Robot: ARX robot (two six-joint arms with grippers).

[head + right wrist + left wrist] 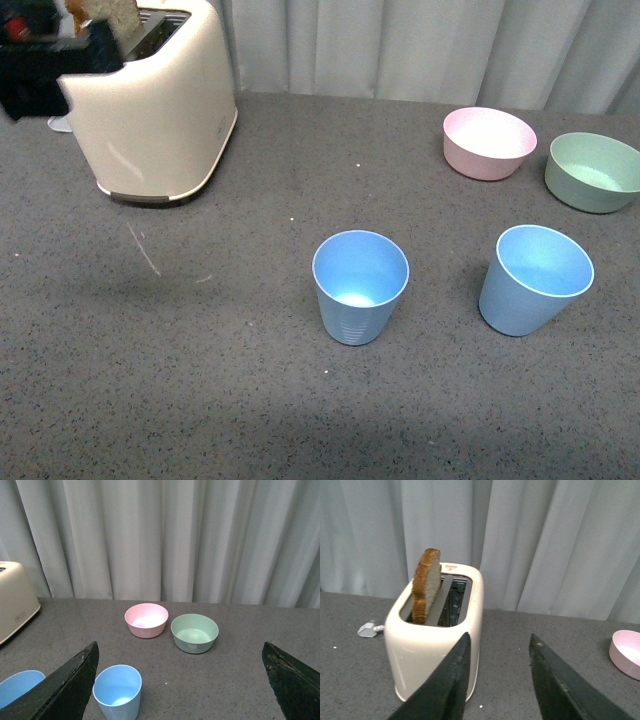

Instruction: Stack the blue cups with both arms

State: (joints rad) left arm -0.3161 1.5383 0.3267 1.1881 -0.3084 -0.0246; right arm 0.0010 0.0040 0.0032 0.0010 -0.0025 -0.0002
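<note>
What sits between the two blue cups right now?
Nothing: only bare grey tabletop separates the left blue cup from the right blue cup, as the front view shows.

The place looks like a kitchen counter staged for robot work, more a test bench than a lived-in kitchen. A grey speckled worktop [200, 380] runs back to a pale grey pleated curtain [420, 45] that closes off the whole far side like a studio backdrop. The kitchen feel comes from a few props: a cream two-slot toaster [150, 110] at the far left with a slice of browned bread [426, 585] standing in one slot, a pink bowl [489, 142] and a green bowl [593, 172] at the far right, and two light blue cups [359, 285] [533, 278] nearer. The black left arm [45, 55] above the toaster marks it as a robot rig
</note>
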